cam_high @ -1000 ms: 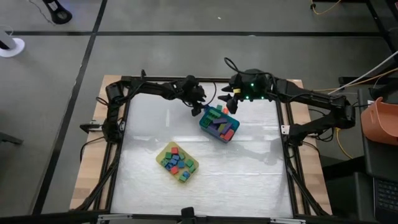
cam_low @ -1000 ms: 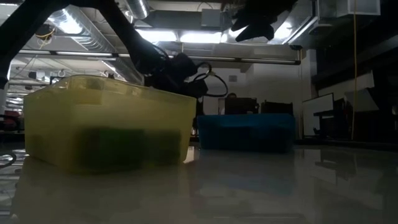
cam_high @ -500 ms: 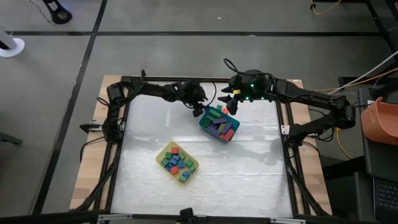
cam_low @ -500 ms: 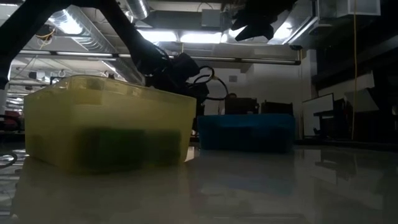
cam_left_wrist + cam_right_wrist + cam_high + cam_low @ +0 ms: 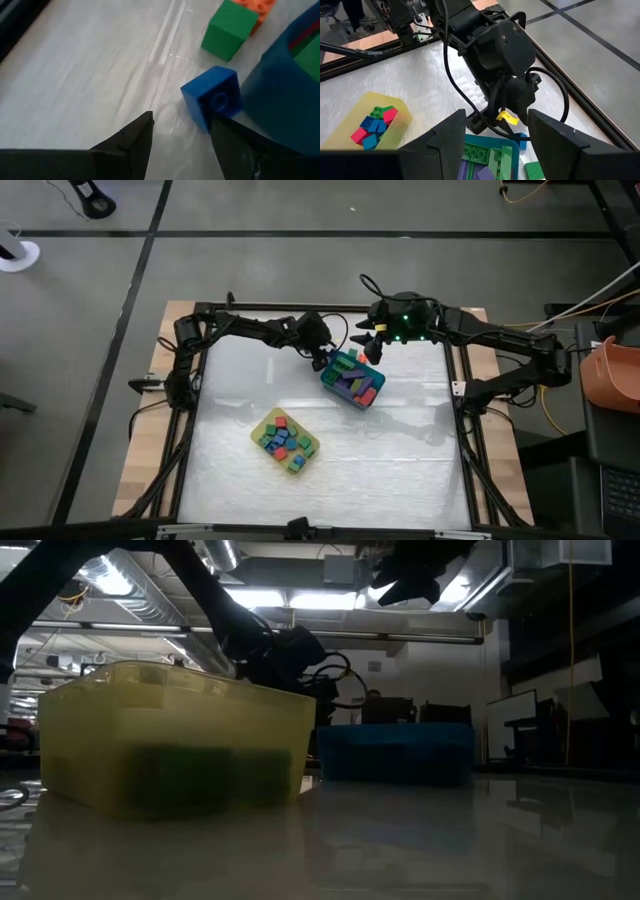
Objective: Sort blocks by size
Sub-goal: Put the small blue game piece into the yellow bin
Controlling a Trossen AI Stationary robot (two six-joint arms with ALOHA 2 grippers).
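Left pincer [image 5: 180, 132] sits low on the counter [image 5: 400, 450] with its fingers spread wide around nothing, a loose blue cube [image 5: 212, 97] lying just beyond the tips and touching, or nearly touching, the wall of the teal-blue tray [image 5: 353, 380]. Right pincer [image 5: 372, 345] hangs above that tray's far edge, fingers also parted and empty.

By my judgement the sorting is nearly finished. The yellow tray [image 5: 285, 440] already holds a spread of short cubes, and the teal-blue tray carries longer bars in purple, green and red. What seems left is a small cluster beside the teal-blue tray: the blue cube, a green cube [image 5: 229, 29] and an orange piece [image 5: 260, 7] partly cut off by the picture's edge. Those look like cubes bound for the yellow tray, which stands well apart.

The counter is pale, glossy and streaked, framed by dark rails. Around it lies grey floor with dark seams; the low view shows ceiling lights, ducting and dim equipment behind.
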